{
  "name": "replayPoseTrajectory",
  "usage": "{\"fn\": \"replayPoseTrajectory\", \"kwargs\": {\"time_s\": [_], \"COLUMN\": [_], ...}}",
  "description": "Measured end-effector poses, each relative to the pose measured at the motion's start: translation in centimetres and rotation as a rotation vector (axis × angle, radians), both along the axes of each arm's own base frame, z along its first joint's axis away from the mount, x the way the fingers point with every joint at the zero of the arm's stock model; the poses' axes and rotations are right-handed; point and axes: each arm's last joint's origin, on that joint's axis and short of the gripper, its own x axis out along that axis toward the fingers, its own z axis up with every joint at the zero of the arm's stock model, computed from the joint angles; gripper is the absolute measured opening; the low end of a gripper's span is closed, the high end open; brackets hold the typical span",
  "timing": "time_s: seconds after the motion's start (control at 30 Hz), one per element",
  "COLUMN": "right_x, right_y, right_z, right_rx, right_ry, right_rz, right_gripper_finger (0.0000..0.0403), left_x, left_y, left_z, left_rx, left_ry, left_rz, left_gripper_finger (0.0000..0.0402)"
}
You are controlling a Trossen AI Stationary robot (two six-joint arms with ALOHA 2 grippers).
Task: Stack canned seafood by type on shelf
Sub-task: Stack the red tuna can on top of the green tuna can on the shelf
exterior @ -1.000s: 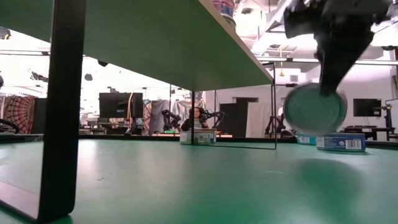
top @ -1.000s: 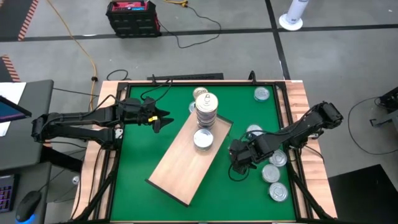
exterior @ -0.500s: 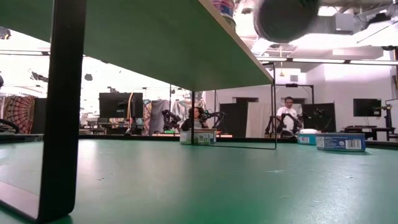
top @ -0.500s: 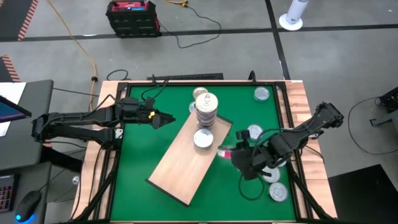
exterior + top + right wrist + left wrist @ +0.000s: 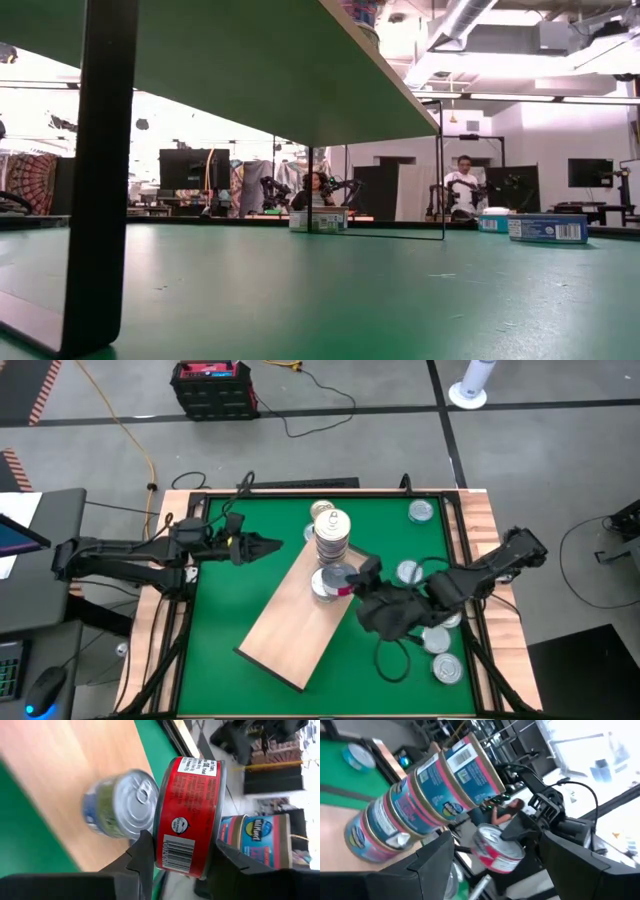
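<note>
A red-labelled tin [image 5: 187, 815] is gripped between the fingers of the right claw [image 5: 350, 582] and held above the wooden shelf [image 5: 290, 622], just beside a single silver-lidded tin [image 5: 326, 582]. A tall tin stack [image 5: 331, 536] stands nearby. The left claw [image 5: 272, 544] is held open and empty over the green surface [image 5: 225, 610].

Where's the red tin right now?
The red tin is held in the right claw, above the shelf, beside the single silver-lidded tin and near the tall stack.
</note>
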Motion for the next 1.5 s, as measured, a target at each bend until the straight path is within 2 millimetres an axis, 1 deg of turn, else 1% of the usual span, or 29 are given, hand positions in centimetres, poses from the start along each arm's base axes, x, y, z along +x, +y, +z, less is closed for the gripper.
{"fn": "replayPoseTrajectory", "kwargs": {"time_s": [0.13,0.23,0.33,0.43,0.5,0.6,0.8,1.0,1.17,1.27,1.37,1.5], "right_x": [1.6,2.7,3.2,3.3,3.4,3.6,3.6,3.5,3.2,2.8,2.9,3.1], "right_y": [-0.5,-0.6,-0.6,-0.7,-0.7,-0.9,-1.0,-0.9,-0.9,-1.1,-1.6,-1.9], "right_z": [-1.3,-2.3,-2.9,-3.0,-3.0,-2.9,-3.0,-3.0,-2.6,-2.0,-2.0,-2.0], "right_rx": [-0.074,-0.114,-0.133,-0.125,-0.094,-0.047,-0.005,-0.004,0.010,0.027,0.031,0.036], "right_ry": [0.055,0.087,0.105,0.110,0.115,0.081,0.067,0.068,0.072,0.070,0.072,0.074], "right_rz": [-0.011,-0.010,-0.020,-0.017,0.003,-0.020,-0.044,-0.042,-0.014,0.007,-0.002,-0.008], "right_gripper_finger": [0.0158,0.0158,0.0160,0.0172,0.0184,0.0204,0.0240,0.0262,0.0266,0.0266,0.0266,0.0266], "left_x": [0.3,0.6,1.0,2.0,2.9,4.2,6.2,6.5,6.5,6.6,6.7,6.7], "left_y": [-1.3,-2.0,-2.8,-3.8,-4.5,-5.1,-5.7,-5.9,-5.6,-5.5,-5.6,-5.5], "left_z": [1.1,1.6,2.4,2.8,2.4,2.5,1.8,1.8,2.0,2.3,2.7,2.8], "left_rx": [0.150,0.222,0.287,0.331,0.365,0.396,0.399,0.348,0.277,0.236,0.227,0.230], "left_ry": [0.046,0.146,0.236,0.326,0.393,0.423,0.470,0.460,0.439,0.401,0.360,0.349], "left_rz": [0.046,0.080,0.073,0.058,0.049,0.047,0.026,0.012,0.020,-0.015,-0.020,-0.008], "left_gripper_finger": [0.0281,0.0281,0.0281,0.0281,0.0281,0.0281,0.0281,0.0281,0.0281,0.0281,0.0281,0.0281]}}
